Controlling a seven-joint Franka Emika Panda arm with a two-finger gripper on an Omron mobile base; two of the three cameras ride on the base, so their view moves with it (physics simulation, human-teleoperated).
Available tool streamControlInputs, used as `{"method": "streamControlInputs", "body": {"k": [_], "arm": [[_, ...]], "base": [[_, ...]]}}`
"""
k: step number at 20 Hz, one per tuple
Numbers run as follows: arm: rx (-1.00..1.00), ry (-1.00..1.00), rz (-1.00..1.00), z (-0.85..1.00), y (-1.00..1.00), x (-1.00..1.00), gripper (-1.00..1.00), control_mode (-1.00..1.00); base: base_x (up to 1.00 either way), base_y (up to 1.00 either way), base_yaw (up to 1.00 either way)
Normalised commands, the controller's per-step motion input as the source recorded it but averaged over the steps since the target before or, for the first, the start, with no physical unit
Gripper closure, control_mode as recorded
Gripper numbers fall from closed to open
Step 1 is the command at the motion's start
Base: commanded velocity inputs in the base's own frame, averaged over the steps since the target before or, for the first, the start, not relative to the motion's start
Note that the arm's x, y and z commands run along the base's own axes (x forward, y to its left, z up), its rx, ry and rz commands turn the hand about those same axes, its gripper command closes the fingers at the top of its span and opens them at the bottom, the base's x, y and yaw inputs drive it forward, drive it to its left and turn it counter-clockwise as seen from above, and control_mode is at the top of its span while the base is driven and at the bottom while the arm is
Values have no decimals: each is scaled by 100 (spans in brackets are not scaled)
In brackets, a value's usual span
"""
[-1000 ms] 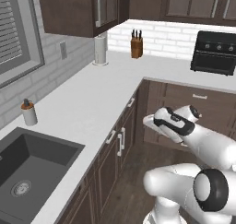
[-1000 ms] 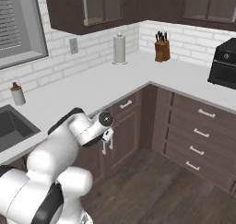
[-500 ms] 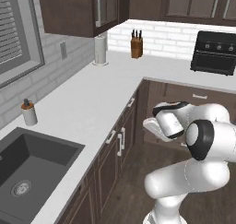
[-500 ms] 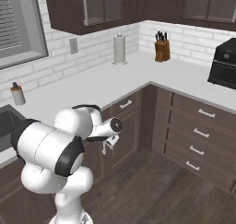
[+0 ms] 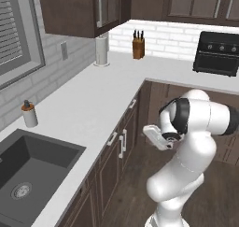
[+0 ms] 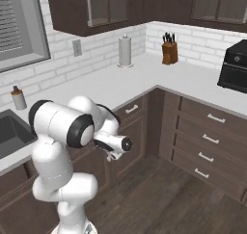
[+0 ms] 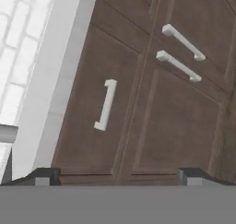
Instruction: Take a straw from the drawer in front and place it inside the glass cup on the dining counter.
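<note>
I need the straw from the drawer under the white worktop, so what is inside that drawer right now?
Nothing inside can be seen: the dark brown wooden drawer with its small white bar handle is shut, flush under the white worktop. Its front covers whatever it holds. The open two-finger gripper faces it without touching.

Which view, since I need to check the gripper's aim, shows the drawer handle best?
The hand view: the drawer handle is close and face-on above the open gripper. The left base view gives small oblique handles, which one unclear; the right base view has the arm before those cabinets.
</note>
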Motion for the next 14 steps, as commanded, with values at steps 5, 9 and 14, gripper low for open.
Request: {"method": "streamControlInputs", "body": {"k": [5,9,14], "arm": [[15,0,2,-2,32,20,-100,-100],[14,0,1,0,37,19,-100,-100],[7,1,3,0,37,12,-100,-100]], "base": [[0,0,0],[0,0,0],[0,0,0]]}}
